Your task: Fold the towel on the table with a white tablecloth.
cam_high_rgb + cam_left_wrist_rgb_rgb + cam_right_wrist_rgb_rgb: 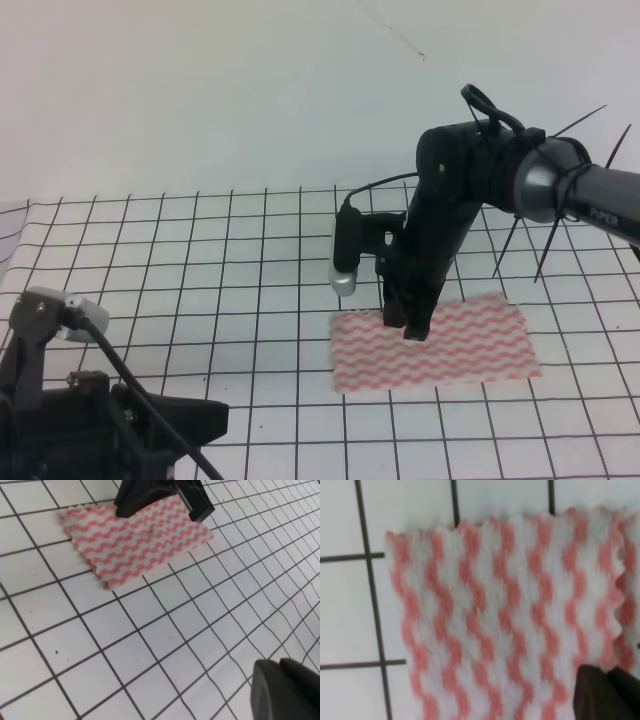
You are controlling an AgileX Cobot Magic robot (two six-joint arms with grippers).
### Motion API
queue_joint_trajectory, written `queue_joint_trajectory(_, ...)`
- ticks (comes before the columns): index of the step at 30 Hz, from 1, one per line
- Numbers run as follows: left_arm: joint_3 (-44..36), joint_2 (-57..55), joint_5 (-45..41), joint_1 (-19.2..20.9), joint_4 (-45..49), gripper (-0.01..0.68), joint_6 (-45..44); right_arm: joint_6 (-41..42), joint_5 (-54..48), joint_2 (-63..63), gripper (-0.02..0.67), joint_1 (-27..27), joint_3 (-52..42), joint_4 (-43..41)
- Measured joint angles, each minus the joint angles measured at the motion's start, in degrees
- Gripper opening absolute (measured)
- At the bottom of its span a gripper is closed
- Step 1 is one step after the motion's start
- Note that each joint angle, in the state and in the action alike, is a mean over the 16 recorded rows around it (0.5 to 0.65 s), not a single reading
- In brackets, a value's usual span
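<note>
Exterior high | right hand (pixel 414 333) over towel (pixel 470 345) back, left of middle | tablecloth (pixel 200 260) around

Likely a robot lab — bare white wall (pixel 200 90), gridded tablecloth (pixel 200 250), table-mounted arms, wrist cameras

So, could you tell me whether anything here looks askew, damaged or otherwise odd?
Nothing stands out. The towel lies flat on the tablecloth, only slightly skewed to the grid, with the right gripper low over it.
</note>
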State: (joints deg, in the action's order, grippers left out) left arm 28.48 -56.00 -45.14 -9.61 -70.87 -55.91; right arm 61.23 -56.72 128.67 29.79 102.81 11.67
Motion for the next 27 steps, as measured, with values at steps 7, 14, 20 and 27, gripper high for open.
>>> queue_joint_trajectory(7, 0.0, 0.0, 0.0, 0.0, 0.0, -0.002, 0.0, -1.6, 2.0, 0.1, 0.196, 0.0, 0.0, -0.3)
queue_joint_trajectory(14, 0.0, 0.0, -0.1, 0.0, 0.0, -0.002, 0.0, -3.8, 3.3, -0.6, 0.294, 0.0, 0.0, 0.7)
queue_joint_trajectory(20, 0.0, 0.1, -0.1, 0.0, 0.0, -0.002, 0.0, -3.0, 2.9, -0.9, 0.218, 0.1, 0.0, 4.6)
queue_joint_trajectory(27, 0.0, 0.1, -0.1, 0.0, 0.0, -0.002, 0.0, -1.5, 2.9, 0.6, 0.071, 0.3, 0.0, 7.9)
